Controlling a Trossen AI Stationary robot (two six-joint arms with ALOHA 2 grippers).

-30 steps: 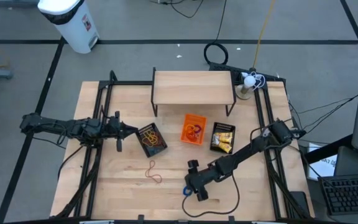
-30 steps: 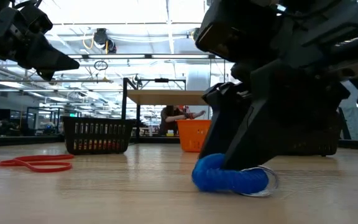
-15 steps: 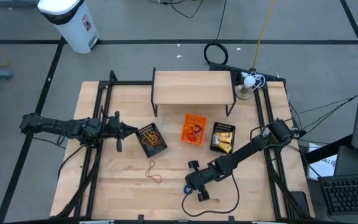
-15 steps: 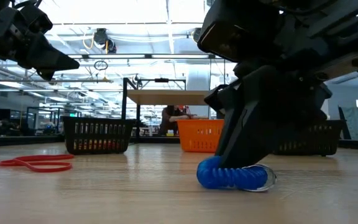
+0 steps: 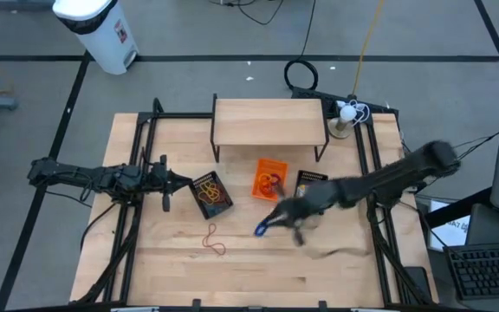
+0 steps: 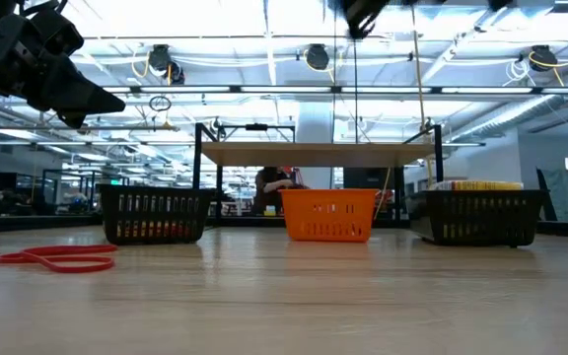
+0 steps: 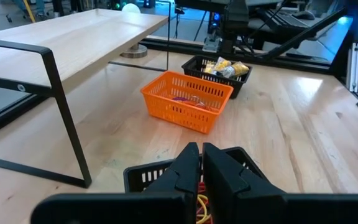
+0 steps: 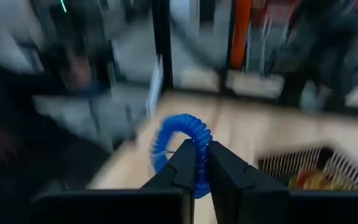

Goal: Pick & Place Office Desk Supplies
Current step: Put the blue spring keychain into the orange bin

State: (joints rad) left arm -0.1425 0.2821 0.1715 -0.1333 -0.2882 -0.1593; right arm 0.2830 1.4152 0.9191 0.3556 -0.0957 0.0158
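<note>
A blue coiled ring (image 8: 180, 144) hangs in the air over the table's middle (image 5: 261, 230), with my right gripper (image 8: 196, 163) shut on it. In the high view the right gripper (image 5: 275, 218) is blurred, just near of the orange bin (image 5: 269, 179). A red rubber band (image 5: 214, 240) lies flat on the wood at the near left, also seen in the low view (image 6: 55, 258). My left gripper (image 7: 201, 158) waits shut over the left black mesh bin (image 5: 211, 194). My right gripper pinches the blue ring's coil (image 8: 194, 140) between its two fingers. The fingers come nearly level from the table's right side. The ring stands up ahead of the fingertips, lifted clear of the table.
The right black mesh bin (image 5: 310, 191) holds yellow packets. A wooden shelf on black legs (image 5: 269, 121) stands at the far middle. Bare wood (image 5: 258, 277) lies along the near edge.
My right gripper has risen from the near middle of the table and gone toward the far edge, tipping from pointing down to almost level. It has taken the blue ring along; the ring lay on the wood and now hangs clear of it.
</note>
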